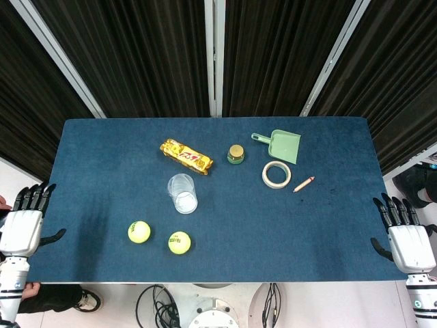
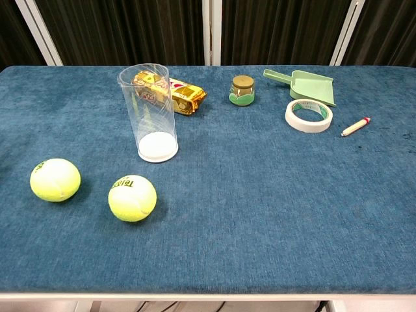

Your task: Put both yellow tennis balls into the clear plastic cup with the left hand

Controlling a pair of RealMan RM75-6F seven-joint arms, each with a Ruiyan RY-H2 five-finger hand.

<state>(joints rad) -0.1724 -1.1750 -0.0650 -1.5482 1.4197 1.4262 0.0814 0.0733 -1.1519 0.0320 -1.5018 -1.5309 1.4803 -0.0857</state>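
Two yellow tennis balls lie on the blue table near its front edge: one (image 1: 138, 231) (image 2: 55, 179) to the left, the other (image 1: 179, 242) (image 2: 132, 197) just right of it. The clear plastic cup (image 1: 183, 193) (image 2: 149, 112) stands upright and empty behind them. My left hand (image 1: 24, 222) hangs open beside the table's left edge, well left of the balls. At the right edge my right hand (image 1: 405, 235) is open too. Neither hand shows in the chest view.
Behind the cup lie a yellow snack bar (image 1: 186, 156) (image 2: 170, 93), a small green jar (image 1: 235, 154) (image 2: 242, 90), a green dustpan (image 1: 280, 145) (image 2: 305, 84), a tape roll (image 1: 276, 175) (image 2: 309, 115) and a short pencil (image 1: 304, 184) (image 2: 355, 126).
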